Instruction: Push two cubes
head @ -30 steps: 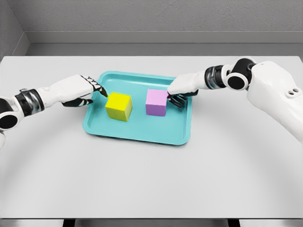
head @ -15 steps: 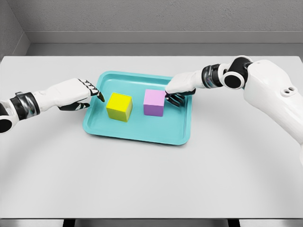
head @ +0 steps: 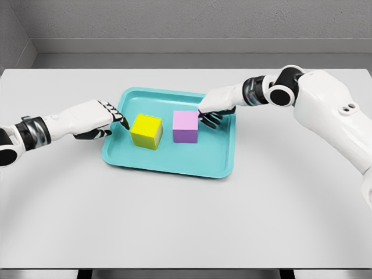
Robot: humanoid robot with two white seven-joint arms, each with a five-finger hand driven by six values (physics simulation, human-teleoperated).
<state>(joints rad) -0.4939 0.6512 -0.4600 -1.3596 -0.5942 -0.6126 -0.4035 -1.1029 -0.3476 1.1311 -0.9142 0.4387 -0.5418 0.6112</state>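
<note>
A yellow cube [head: 146, 131] and a pink cube [head: 186, 126] stand side by side in a teal tray [head: 168, 160], a narrow gap between them. My right hand [head: 210, 114] reaches in from the right, its relaxed fingers touching the pink cube's right face and holding nothing. At the tray's left rim hovers my left hand [head: 114, 118], with fingers loosely extended toward the yellow cube; its fingertips sit just left of that cube, and contact is unclear.
The tray lies on a wide grey table [head: 186, 215]. A grey wall [head: 186, 23] runs behind the table's far edge.
The right hand has moved left, sliding the pink cube closer to the yellow one. The left hand drew back slightly to the left; the yellow cube has hardly moved.
</note>
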